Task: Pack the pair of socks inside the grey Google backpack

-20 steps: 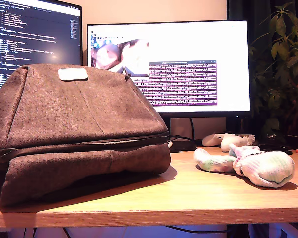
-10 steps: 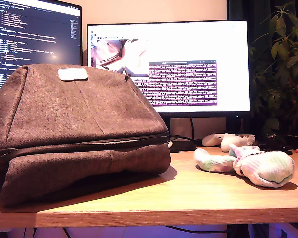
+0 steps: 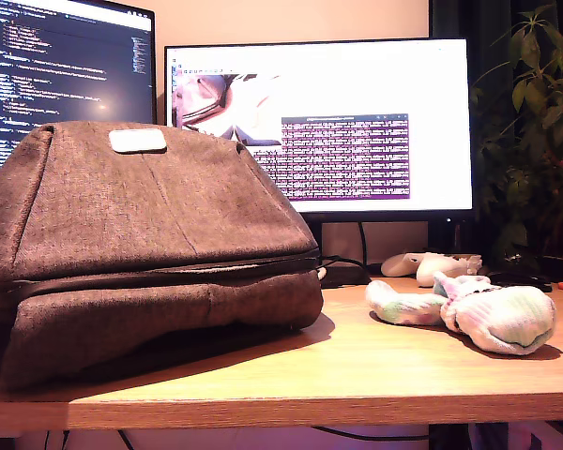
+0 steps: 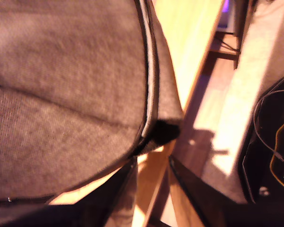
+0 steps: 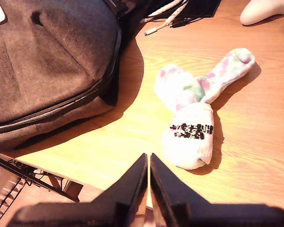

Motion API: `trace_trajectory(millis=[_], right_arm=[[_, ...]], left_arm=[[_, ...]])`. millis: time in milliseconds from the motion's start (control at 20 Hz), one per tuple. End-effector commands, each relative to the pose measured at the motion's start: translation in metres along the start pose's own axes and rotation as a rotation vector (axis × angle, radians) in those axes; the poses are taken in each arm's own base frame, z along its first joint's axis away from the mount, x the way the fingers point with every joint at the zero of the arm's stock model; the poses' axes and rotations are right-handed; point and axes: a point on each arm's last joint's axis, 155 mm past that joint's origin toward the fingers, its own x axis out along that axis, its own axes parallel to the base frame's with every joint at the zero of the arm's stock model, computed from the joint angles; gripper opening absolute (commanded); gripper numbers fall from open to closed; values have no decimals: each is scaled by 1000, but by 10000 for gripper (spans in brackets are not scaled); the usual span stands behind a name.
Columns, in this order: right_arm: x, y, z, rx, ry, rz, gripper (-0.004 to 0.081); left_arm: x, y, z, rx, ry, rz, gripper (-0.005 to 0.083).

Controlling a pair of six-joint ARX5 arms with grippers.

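Above the table [image 5: 109, 156] — my second hand [image 5: 148, 170] (jaws closed, empty) near the socks [image 5: 191, 113].

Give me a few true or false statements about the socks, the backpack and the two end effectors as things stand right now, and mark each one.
1. The pair of socks lies on the wooden desk, apart from the grey Google backpack. True.
2. The socks are already inside the backpack. False: they lie outside it, toward the exterior view's right.
3. My second end effector holds the socks. False: its jaws are shut on nothing, short of the socks.
4. A white patch sits near the backpack's top in the exterior view. True.
5. My first end effector is at the socks. False: its wrist view shows the backpack and the desk edge.
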Motion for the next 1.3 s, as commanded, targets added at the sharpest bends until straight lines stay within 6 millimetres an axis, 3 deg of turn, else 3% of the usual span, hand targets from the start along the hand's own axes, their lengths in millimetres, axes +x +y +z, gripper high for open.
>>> trace_trajectory(millis=[0, 100, 300, 500, 700, 1000, 1250], right_arm=[[1, 1, 0, -5, -1, 3, -12], [1, 1, 0, -5, -1, 3, -12], [1, 1, 0, -5, 0, 3, -12], [1, 1, -1, -4, 3, 3, -12], [1, 1, -1, -4, 4, 2, -12], [1, 1, -2, -11, 7, 2, -12], [1, 1, -1, -29, 6, 3, -12]], left_arm=[[5, 6, 0, -332, -7, 2, 147], [6, 7, 6, -591, -37, -37, 139], [7, 7, 9, -901, -49, -106, 139], [9, 15, 2, -1052, -55, -97, 139], [25, 10, -15, -1248, -39, -127, 141], [39, 25, -20, -1421, -100, -125, 307], [62, 19, -21, -1513, -78, -236, 431]])
